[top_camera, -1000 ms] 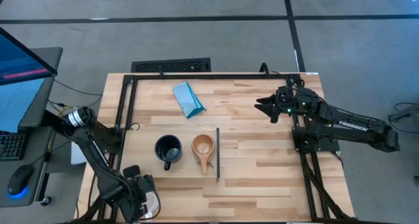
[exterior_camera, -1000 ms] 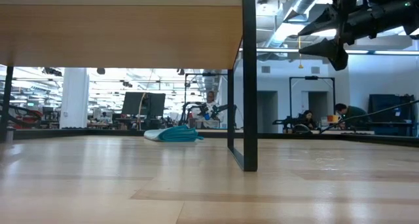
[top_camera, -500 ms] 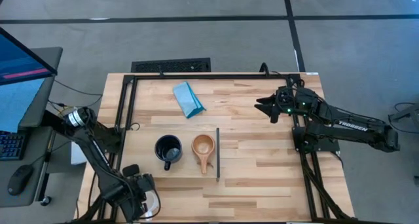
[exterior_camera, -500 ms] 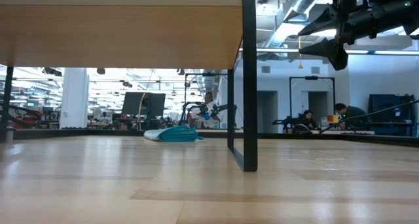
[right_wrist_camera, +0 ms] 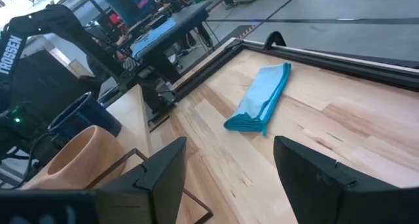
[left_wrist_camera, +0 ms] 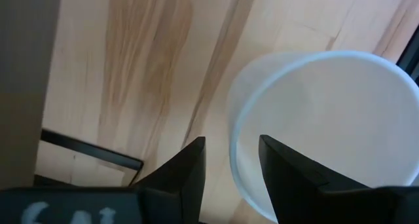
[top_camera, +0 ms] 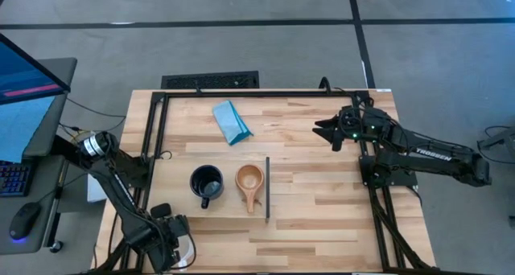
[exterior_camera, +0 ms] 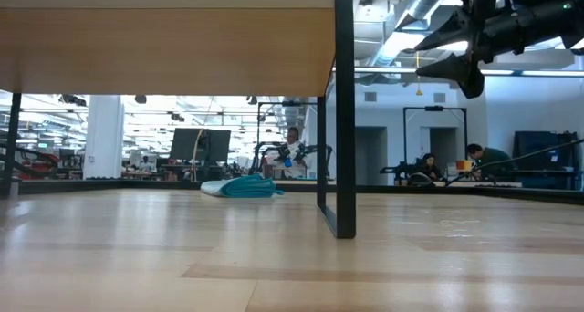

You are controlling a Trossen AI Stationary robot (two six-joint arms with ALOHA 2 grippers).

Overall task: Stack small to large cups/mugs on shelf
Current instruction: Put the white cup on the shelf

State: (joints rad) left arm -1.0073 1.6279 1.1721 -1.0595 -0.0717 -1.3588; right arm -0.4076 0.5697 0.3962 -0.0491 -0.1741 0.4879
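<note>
The black mug and the small tan wooden cup stand side by side on the pale shelf board. The board has a dark strip along its right edge and shows raised in the low view. The white mug stands at the table's near left corner. My left gripper is over it and open. In the left wrist view one finger is over the mug's inside and one is outside its rim. My right gripper is open and empty, raised over the far right. My left gripper has its fingers on either side of the white mug's wall, coming from above. Bare wood shows between the outer finger and the wall. Whether the inner finger touches the mug, I cannot tell.
A folded blue cloth lies at the far middle of the table. A black frame runs along the far edge and both sides. A dark shelf leg stands in the low view. People and desks show in the room behind.
</note>
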